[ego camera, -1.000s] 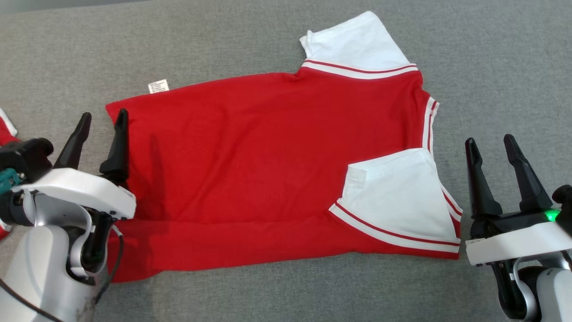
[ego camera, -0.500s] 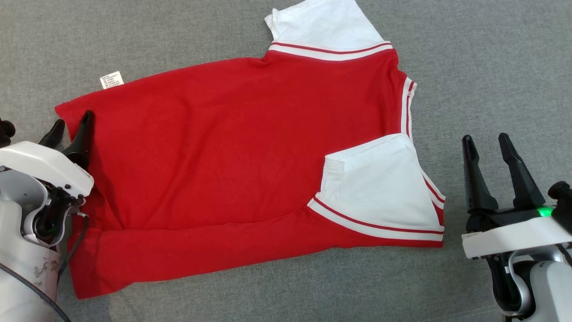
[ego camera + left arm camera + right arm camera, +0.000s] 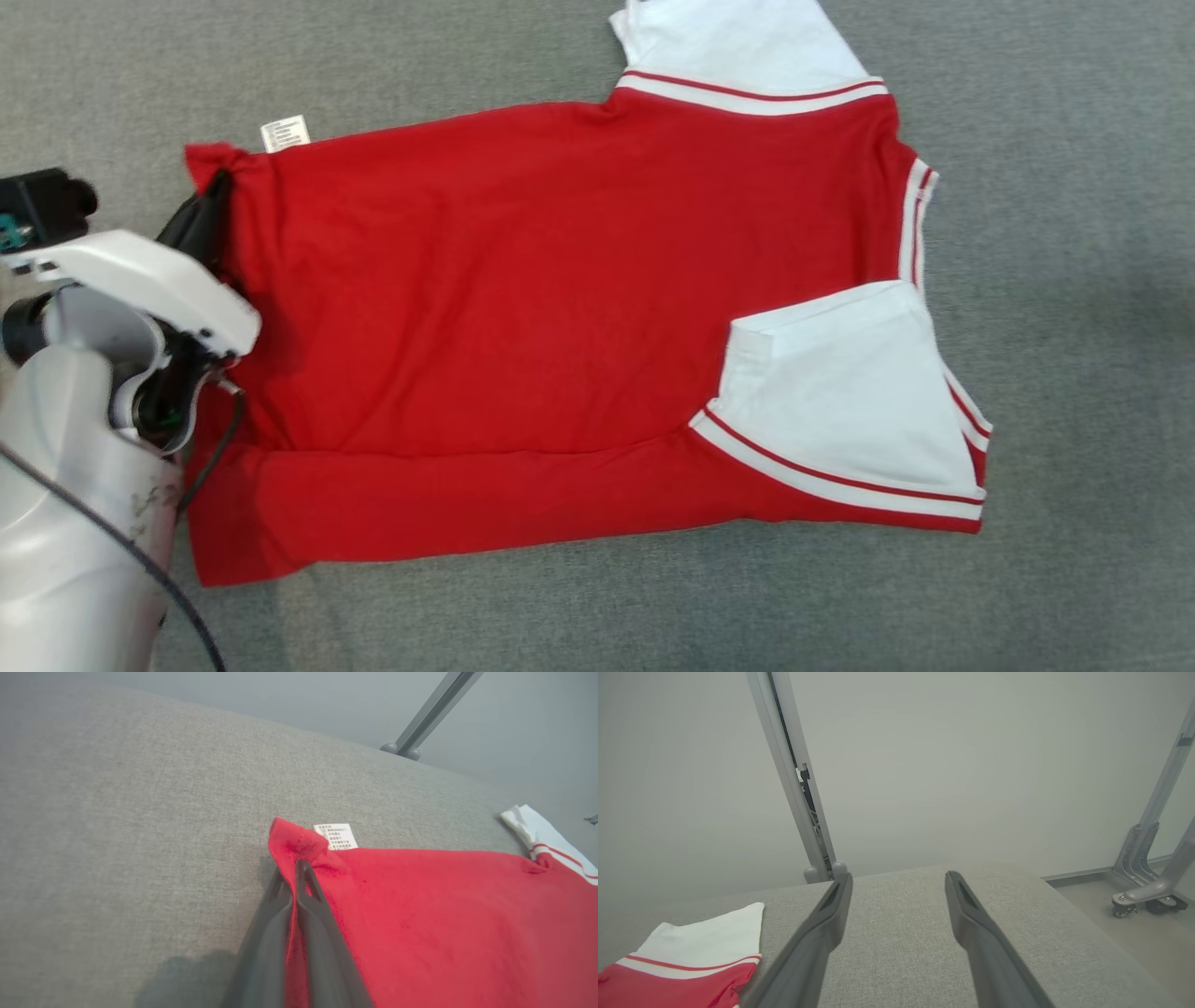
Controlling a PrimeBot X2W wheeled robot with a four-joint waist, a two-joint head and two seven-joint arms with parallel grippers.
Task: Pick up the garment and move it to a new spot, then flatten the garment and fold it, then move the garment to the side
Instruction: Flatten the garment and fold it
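Bare grey surface (image 3: 1074, 280) lies open at three and six o'clock of the garment (image 3: 560, 280); the left gripper (image 3: 217, 187) crowds nine o'clock; a metal post (image 3: 794, 779) rises beyond twelve.

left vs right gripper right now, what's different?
The left gripper is shut, its fingers pinching a corner of the red shirt by the tag; the right gripper is open and holds nothing. Left sits at the shirt's edge; right hangs over bare grey fabric. Both have long dark fingers.
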